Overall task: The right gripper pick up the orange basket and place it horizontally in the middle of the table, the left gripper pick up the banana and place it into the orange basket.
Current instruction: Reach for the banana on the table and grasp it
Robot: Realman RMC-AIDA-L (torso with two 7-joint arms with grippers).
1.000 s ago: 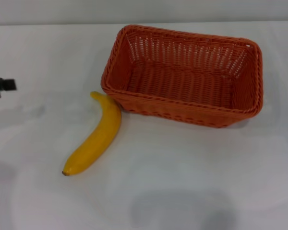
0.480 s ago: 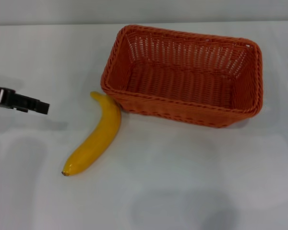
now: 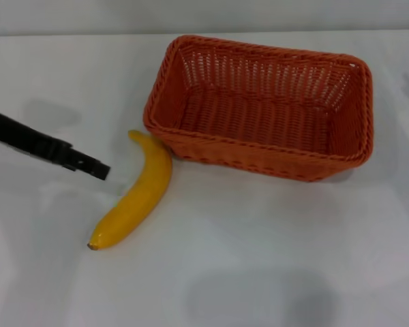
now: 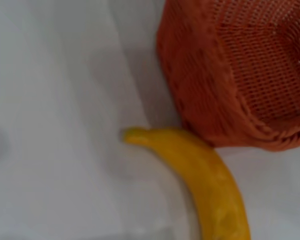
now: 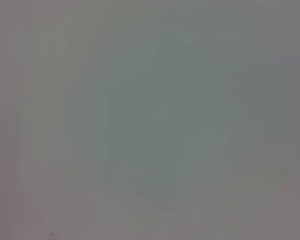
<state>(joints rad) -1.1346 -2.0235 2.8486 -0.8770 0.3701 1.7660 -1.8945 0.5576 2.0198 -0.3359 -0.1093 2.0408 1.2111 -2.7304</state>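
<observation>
Hovering just left of the banana, left pincer opening unclear.

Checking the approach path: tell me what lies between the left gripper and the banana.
Nothing: in the head view only bare white table separates the left gripper from the banana, which lies against the orange basket.

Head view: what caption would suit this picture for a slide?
The left end effector nears a banana lying on the white table against an empty orange basket.
</observation>
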